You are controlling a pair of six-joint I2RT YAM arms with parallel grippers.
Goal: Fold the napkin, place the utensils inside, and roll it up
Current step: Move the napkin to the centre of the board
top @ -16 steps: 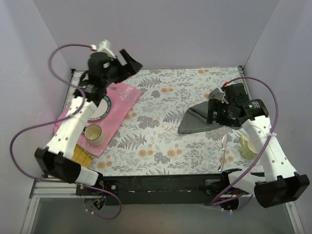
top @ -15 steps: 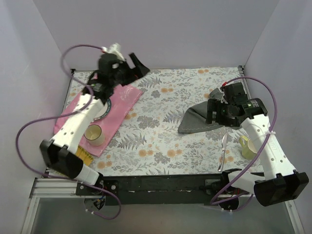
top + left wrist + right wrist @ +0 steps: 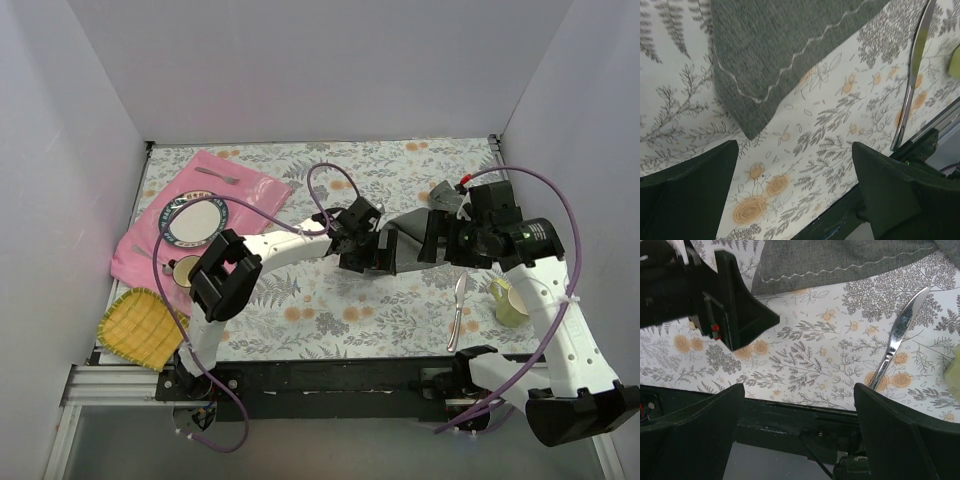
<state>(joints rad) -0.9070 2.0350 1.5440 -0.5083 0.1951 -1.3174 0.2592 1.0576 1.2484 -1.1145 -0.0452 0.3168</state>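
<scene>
Charcoal-grey napkin (image 3: 408, 240), folded to a rough triangle w/ a pale zigzag hem, lies on the floral desk (image 3: 330, 320), right of centre. Left claw (image 3: 794, 146) hovers by its near-left corner, jaws spread wide, holding nothing. Right claw (image 3: 799, 387) hangs over the napkin's near right side, also wide open & empty. Silver knife (image 3: 457, 310) lies nr the desk's near right edge, apart from the napkin, beside a yellow-green cup (image 3: 510, 302). Pink placemat (image 3: 250, 195) w/ plate (image 3: 195, 222) sits at the far left corner.
</scene>
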